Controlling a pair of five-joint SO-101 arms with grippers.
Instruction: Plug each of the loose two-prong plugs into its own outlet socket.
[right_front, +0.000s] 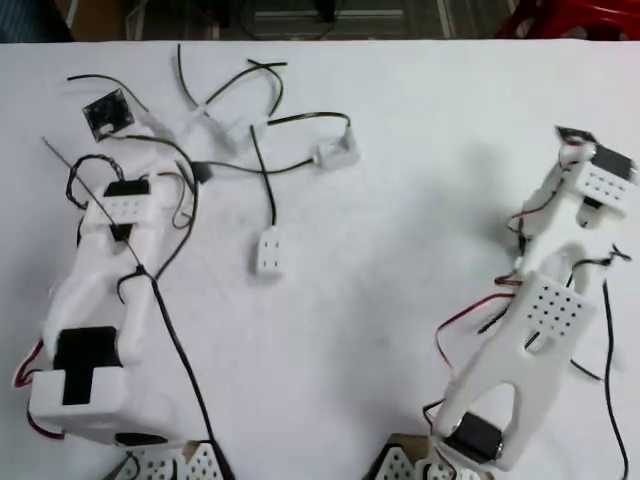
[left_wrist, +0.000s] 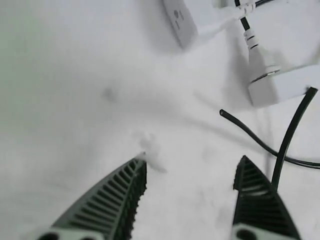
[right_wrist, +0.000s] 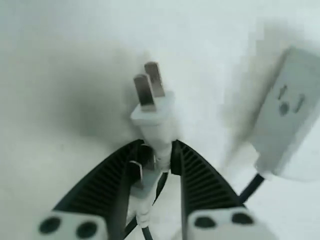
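- 2 two-prong plugs are clamped in my right gripper (right_wrist: 156, 149), one with its 2 flat prongs (right_wrist: 149, 85) pointing out ahead of the jaws
- Near them lies an outlet socket (right_wrist: 286, 112) with its slotted face showing and a black cord (right_wrist: 250, 187) at its tail; plugs and socket are apart, and the prongs are not lined up with the slots
- My left gripper (left_wrist: 192, 162) hangs over the bare table (left_wrist: 75, 100), jaws wide apart and holding nothing; beyond it another plug (left_wrist: 257, 57) looks seated in an outlet block (left_wrist: 285, 85)
- I judge the step in hand to be carrying and aligning a held plug, with insertion not yet done
- Next I need the prongs square to the slots, then a straight push; the loose socket may slide, so bracing it could help
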